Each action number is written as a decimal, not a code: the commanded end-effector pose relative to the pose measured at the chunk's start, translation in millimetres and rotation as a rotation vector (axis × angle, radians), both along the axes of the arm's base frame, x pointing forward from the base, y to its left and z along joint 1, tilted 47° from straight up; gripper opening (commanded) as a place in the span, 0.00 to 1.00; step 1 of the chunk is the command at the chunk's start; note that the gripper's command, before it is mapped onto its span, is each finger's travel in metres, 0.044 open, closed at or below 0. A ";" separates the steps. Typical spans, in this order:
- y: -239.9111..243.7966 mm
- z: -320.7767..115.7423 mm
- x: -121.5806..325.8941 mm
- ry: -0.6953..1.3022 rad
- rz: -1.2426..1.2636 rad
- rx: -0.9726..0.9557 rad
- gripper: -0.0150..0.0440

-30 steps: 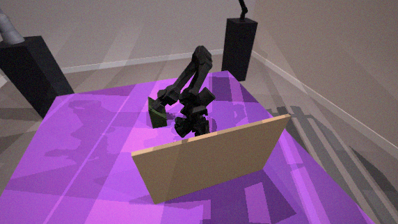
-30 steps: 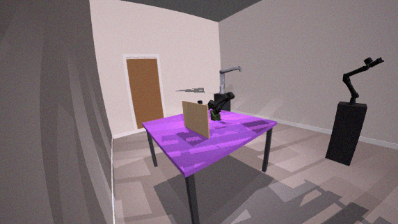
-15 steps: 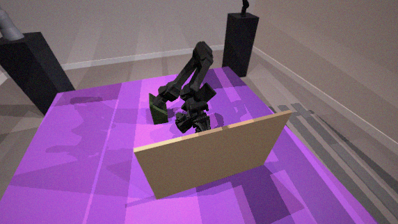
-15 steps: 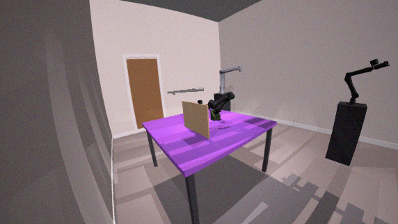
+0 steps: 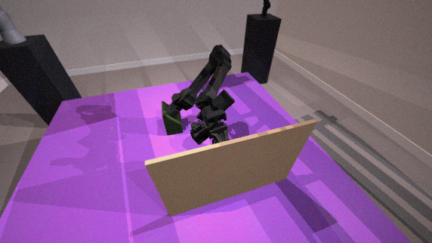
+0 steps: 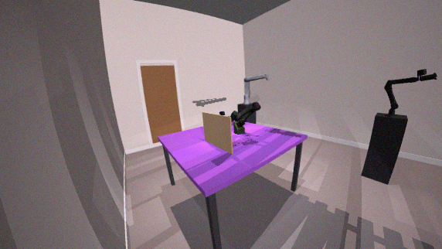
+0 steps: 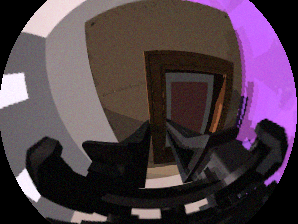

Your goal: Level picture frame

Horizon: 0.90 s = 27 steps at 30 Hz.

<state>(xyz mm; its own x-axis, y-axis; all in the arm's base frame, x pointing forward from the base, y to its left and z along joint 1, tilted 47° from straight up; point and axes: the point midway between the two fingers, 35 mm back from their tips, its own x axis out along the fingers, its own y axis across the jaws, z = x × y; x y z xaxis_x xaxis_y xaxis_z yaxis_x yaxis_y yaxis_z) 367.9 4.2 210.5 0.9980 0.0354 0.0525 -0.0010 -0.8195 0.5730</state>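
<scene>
The picture frame [image 7: 156, 92], dark brown with a grey mat and a dull red centre, is against the tan upright panel [image 5: 234, 173] [image 6: 217, 133] [image 7: 117, 45]. My gripper [image 7: 157, 121] is shut on the frame's rail on the side away from the table, with one finger on each side of it. The wrist view is turned sideways and bent by the lens, so I cannot tell whether the frame is level. The top and exterior views see only the panel's back; it hides the frame and my fingertips. The screw and the notched strip are hidden too.
The panel stands on the purple table [image 5: 87, 185] [image 6: 185, 155]. A dark green block [image 5: 172, 124] [image 6: 239, 130] is beside my arm, behind the panel. Black pedestals [image 5: 260, 49] [image 6: 385, 147] with other arms stand off the table.
</scene>
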 end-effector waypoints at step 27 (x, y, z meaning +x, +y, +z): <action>0.8 8.9 -0.1 -0.008 -0.012 -0.001 0.25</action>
